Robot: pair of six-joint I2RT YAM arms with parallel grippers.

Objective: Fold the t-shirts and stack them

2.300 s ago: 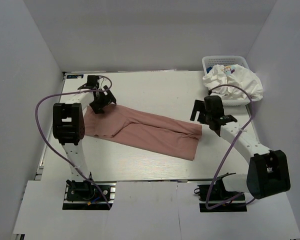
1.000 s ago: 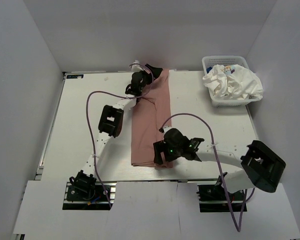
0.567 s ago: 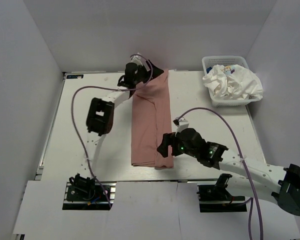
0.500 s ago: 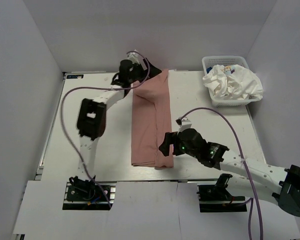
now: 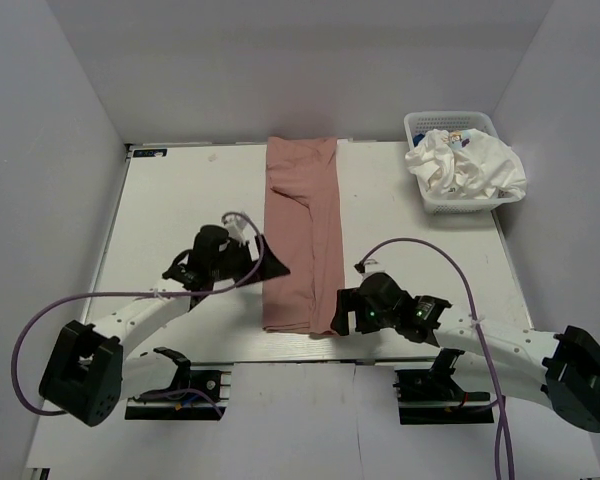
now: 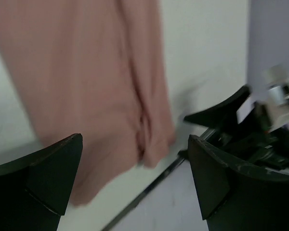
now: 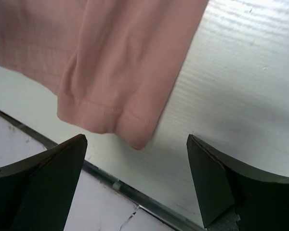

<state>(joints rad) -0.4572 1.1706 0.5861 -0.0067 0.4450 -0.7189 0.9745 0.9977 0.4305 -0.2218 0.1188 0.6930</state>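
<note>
The dusty pink t-shirt point(image 5: 302, 235) lies folded into a long narrow strip, running from the table's far edge to its near edge. My left gripper point(image 5: 267, 264) is open and empty beside the strip's left edge, near its lower part. The blurred left wrist view shows the pink cloth point(image 6: 86, 82) ahead of the open left gripper point(image 6: 135, 185). My right gripper point(image 5: 342, 314) is open and empty at the strip's near right corner. The right wrist view shows the hem corner point(image 7: 111, 72) just ahead of the open right gripper point(image 7: 135, 185). The white t-shirt point(image 5: 467, 165) lies crumpled in the basket.
A white plastic basket point(image 5: 420, 125) stands at the table's far right corner. The table's metal front edge point(image 7: 135, 197) runs close under the right gripper. My right arm point(image 6: 260, 130) shows in the left wrist view.
My left arm has let go of the shirt's far end and drawn back to the strip's near left side. My right gripper has shifted slightly nearer. The strip now lies flat.
</note>
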